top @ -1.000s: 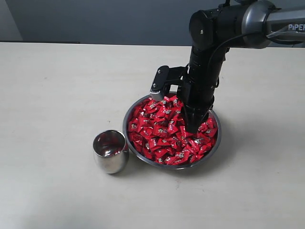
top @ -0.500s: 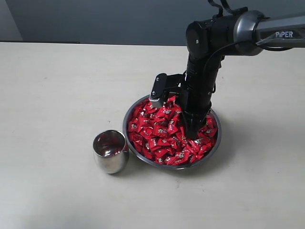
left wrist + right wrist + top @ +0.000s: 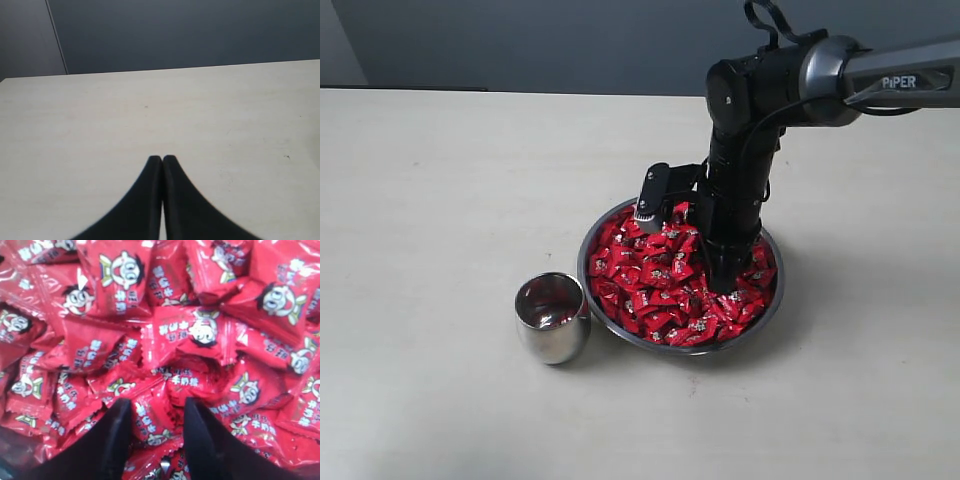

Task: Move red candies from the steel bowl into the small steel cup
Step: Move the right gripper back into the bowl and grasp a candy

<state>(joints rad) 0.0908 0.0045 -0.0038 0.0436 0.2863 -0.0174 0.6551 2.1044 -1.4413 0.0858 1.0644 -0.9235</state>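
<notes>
**Right gripper down in the candy heap, jaws apart**

The red candies (image 3: 665,275) fill the steel bowl (image 3: 586,270), well clear of the table's (image 3: 440,180) far edge. They look light, crinkly and slippery, so pinching one across its plump middle should hold better than its crimped end. The right gripper (image 3: 157,412) stands spread, one candy between its tips, not yet pinched. The small steel cup (image 3: 552,318) stands just beside the bowl. The left gripper (image 3: 162,160) is closed, empty.

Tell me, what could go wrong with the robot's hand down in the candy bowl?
The open right hand sits among tightly packed red candies, so it might pinch several or slip on the shiny wrappers. The steel bowl is filled near its rim, so pushing could spill some. The small steel cup is narrow, so a dropped candy might miss.
</notes>
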